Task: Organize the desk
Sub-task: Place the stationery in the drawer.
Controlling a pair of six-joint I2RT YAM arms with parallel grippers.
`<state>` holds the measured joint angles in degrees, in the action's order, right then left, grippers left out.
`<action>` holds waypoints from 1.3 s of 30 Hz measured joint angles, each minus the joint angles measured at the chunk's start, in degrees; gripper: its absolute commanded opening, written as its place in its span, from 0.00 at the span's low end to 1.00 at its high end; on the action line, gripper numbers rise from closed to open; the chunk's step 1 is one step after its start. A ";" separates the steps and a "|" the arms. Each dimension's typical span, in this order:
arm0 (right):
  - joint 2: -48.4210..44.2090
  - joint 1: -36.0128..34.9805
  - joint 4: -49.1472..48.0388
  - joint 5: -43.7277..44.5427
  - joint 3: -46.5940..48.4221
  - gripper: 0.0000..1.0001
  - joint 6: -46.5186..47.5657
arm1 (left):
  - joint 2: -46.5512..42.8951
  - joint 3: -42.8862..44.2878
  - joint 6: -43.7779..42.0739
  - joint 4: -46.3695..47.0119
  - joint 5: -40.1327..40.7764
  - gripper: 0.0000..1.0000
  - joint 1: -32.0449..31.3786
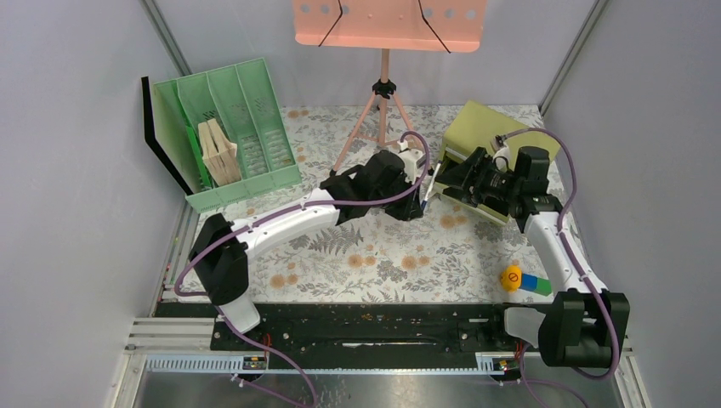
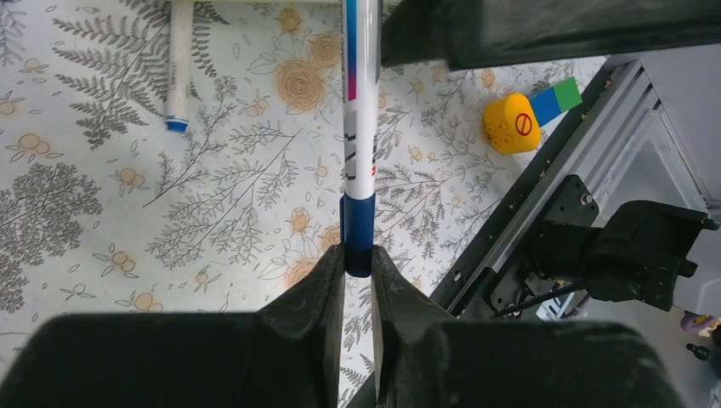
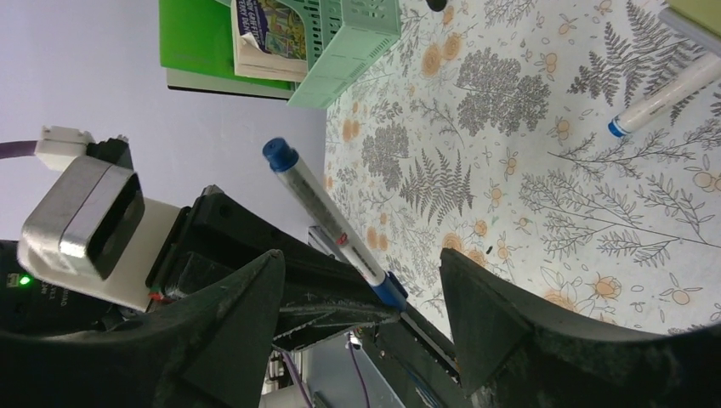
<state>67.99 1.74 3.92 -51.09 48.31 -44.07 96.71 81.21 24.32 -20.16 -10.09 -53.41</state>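
Here the left fingers point(image 2: 323, 289) pinch the blue end of the pen point(image 2: 360, 144), holding it above the flowered table point(image 1: 366, 255) (which spreads beneath both arms) so the right fingers point(image 3: 489, 314), spread wide either side of the barrel, can likely take it

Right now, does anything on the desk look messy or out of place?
Yes. A white marker lies loose on the desk, and a yellow, blue and green toy sits stray near the front rail.
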 measured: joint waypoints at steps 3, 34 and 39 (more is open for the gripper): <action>0.96 -1.42 -0.42 0.20 0.04 0.61 -0.37 | 0.22 0.52 -0.44 0.02 -0.63 0.00 -0.76; 6.43 -3.72 2.34 3.80 1.55 0.00 -2.19 | -15.37 -9.25 -3.13 4.44 18.60 0.99 -2.95; 6.05 3.04 5.88 6.03 1.55 0.00 -1.51 | -24.30 -15.76 -2.99 11.23 27.04 0.99 -2.95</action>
<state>74.04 4.78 9.80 -45.06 49.87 -45.58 72.40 65.45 21.32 -8.93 16.95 -56.36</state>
